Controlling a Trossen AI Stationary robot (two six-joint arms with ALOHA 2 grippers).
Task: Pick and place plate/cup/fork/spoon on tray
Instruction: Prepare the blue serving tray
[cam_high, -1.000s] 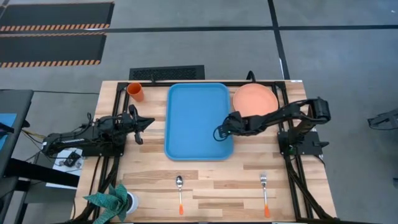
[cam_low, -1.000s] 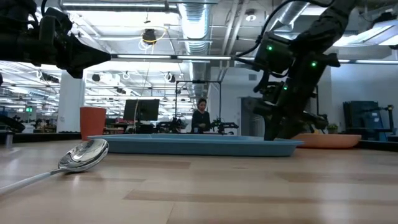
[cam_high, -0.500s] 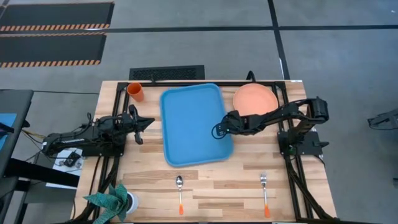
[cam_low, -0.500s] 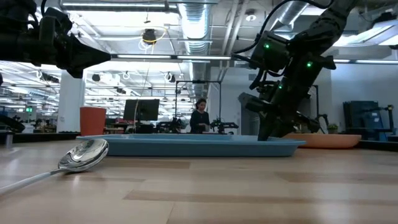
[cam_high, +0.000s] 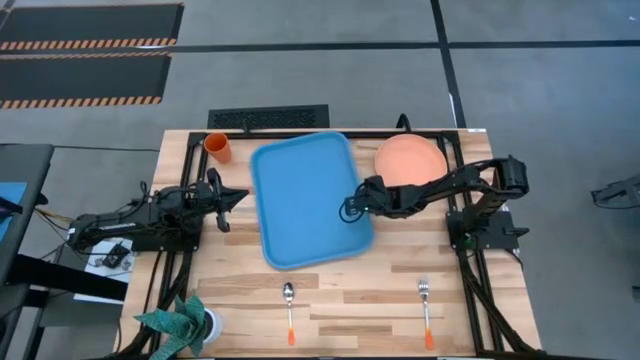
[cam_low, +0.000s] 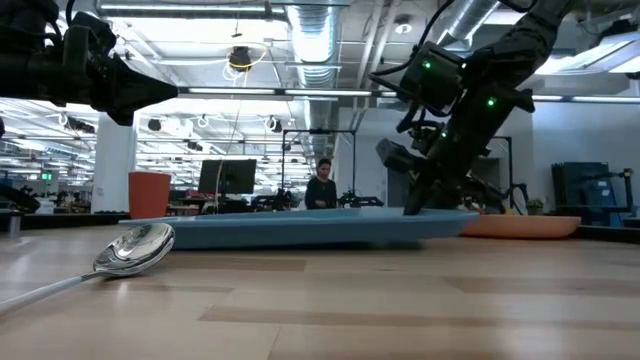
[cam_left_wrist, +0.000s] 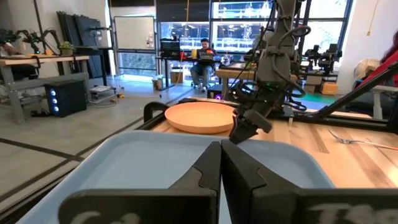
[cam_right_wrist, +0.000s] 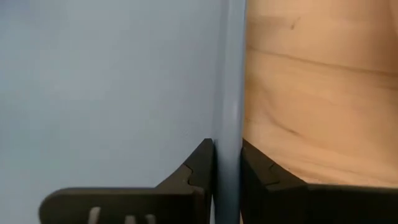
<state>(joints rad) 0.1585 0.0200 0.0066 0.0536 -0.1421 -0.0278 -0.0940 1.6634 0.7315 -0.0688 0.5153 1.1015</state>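
Observation:
The blue tray (cam_high: 305, 200) lies askew in the middle of the table, its right side slightly raised in the low view (cam_low: 440, 217). My right gripper (cam_high: 350, 212) is shut on the tray's right rim. The salmon plate (cam_high: 410, 160) rests flat at the far right. The orange cup (cam_high: 218, 148) stands upright at the far left. The spoon (cam_high: 289, 308) and the fork (cam_high: 425, 310) lie near the front edge. My left gripper (cam_high: 240, 196) waits shut and empty left of the tray. My right gripper pinches the tray's right rim (cam_right_wrist: 230, 124), toward its near end, with one finger (cam_right_wrist: 199, 168) inside the tray and one outside. The fingers slant down from the table's right. That side of the tray is lifted a little; the left side rests on the table.
A potted plant (cam_high: 180, 322) stands at the near left corner. Black arm frames run along both sides of the table (cam_high: 470, 230). Bare wood lies between the tray and the cutlery.
My right gripper has gone toward the table's left and slightly far, closing on the rim. The tray has slid left and turned, its far end swinging toward the cup, and its right side has come up off the table.

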